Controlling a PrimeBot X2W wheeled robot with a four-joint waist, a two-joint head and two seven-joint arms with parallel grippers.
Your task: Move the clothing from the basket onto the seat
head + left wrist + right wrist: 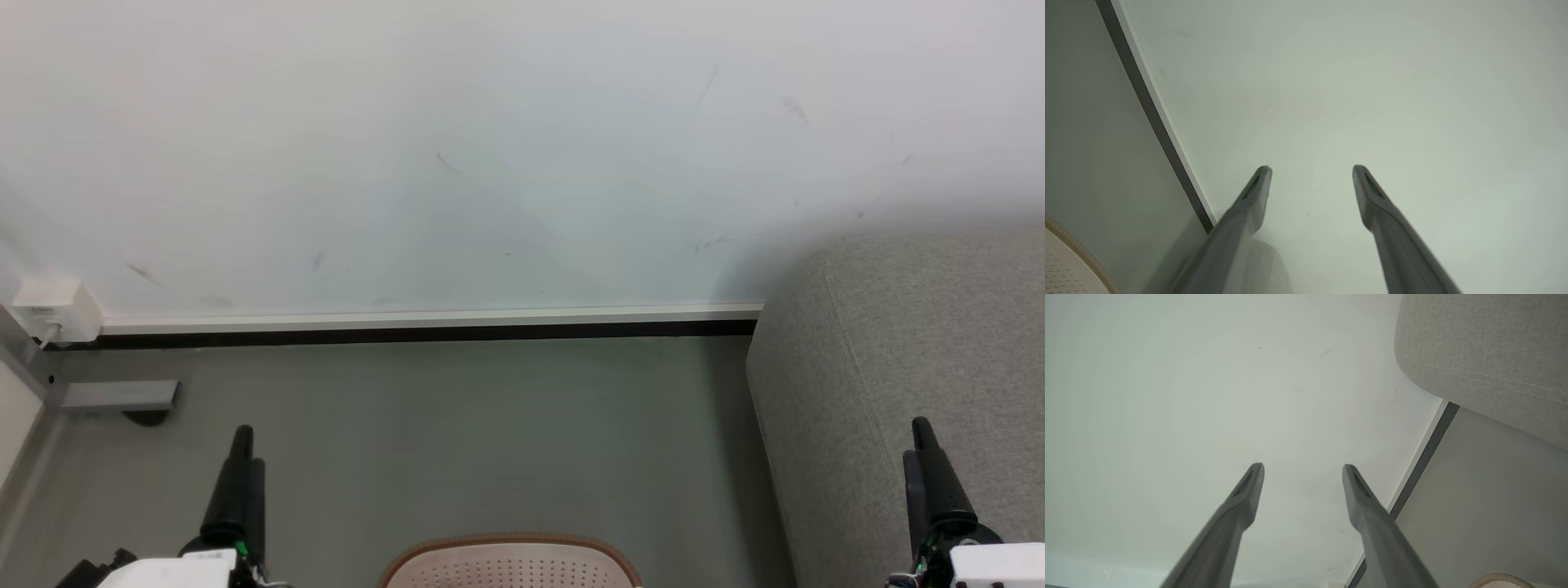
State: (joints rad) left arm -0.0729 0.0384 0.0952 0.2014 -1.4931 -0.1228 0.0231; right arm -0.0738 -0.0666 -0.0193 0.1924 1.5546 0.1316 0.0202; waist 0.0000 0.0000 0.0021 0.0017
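The basket [510,563] shows as a cream perforated wall under a brown rim at the bottom middle of the head view; its inside is out of view, so the clothing is hidden. The grey seat [906,367] rises at the right. My left gripper [245,445] points up at the lower left, left of the basket. My right gripper [921,441] points up at the lower right, in front of the seat. Both are open and empty, as the left wrist view [1311,168] and right wrist view [1302,467] show. The basket rim [1073,249] and the seat [1486,355] also appear there.
A pale wall [490,147] with a white and black skirting [424,325] runs across the back. A white box [55,312] and a grey bar [118,396] sit at the far left. Grey floor [457,441] lies between wall and basket.
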